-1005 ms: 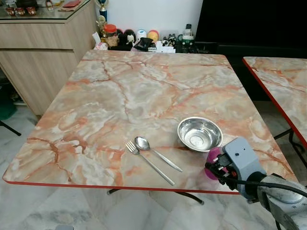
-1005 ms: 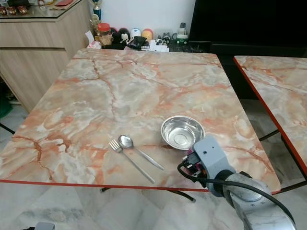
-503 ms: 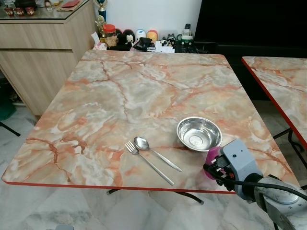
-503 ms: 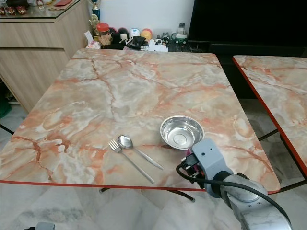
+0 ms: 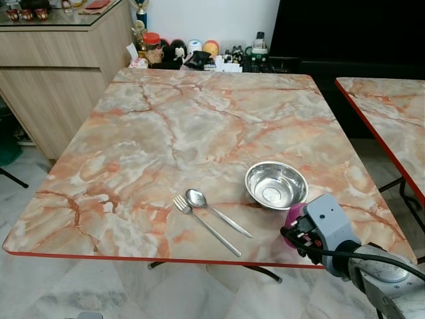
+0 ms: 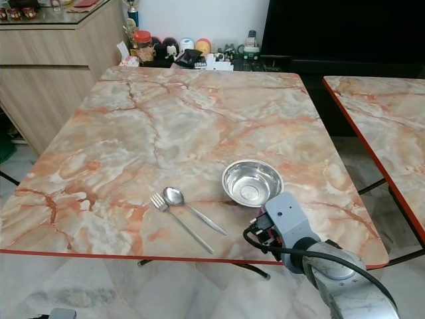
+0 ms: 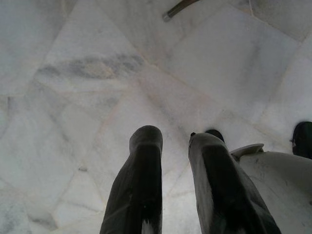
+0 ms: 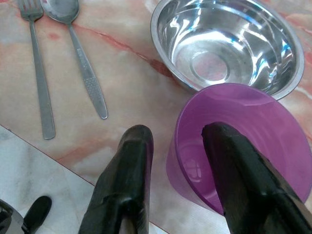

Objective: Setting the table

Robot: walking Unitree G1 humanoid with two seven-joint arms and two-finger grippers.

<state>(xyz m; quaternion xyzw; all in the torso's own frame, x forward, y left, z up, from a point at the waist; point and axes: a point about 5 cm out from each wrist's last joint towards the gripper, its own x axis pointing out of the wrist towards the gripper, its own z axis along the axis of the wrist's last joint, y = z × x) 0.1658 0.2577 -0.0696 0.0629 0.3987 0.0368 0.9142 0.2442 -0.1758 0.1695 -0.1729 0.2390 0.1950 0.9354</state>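
The purple cup (image 8: 234, 141) stands upright on the bench (image 5: 199, 133) near its front edge, just beside the steel bowl (image 5: 276, 185), on the bowl's near side. My right jaws (image 8: 178, 146) straddle its rim, one finger inside the cup and one outside against the wall; whether they pinch it or have slackened I cannot tell. To the left of the bowl lie the spoon (image 5: 216, 211) and the fork (image 5: 204, 224), side by side and slanted.

The risk, as I judge it, is the cup tipping: if I pull the jaws away at an angle, the inner finger could catch the rim and drag the light cup over the near edge, or knock it against the bowl.

My left jaws (image 7: 175, 161) hang idle over the marble floor (image 7: 97, 73), slightly parted and holding nothing.
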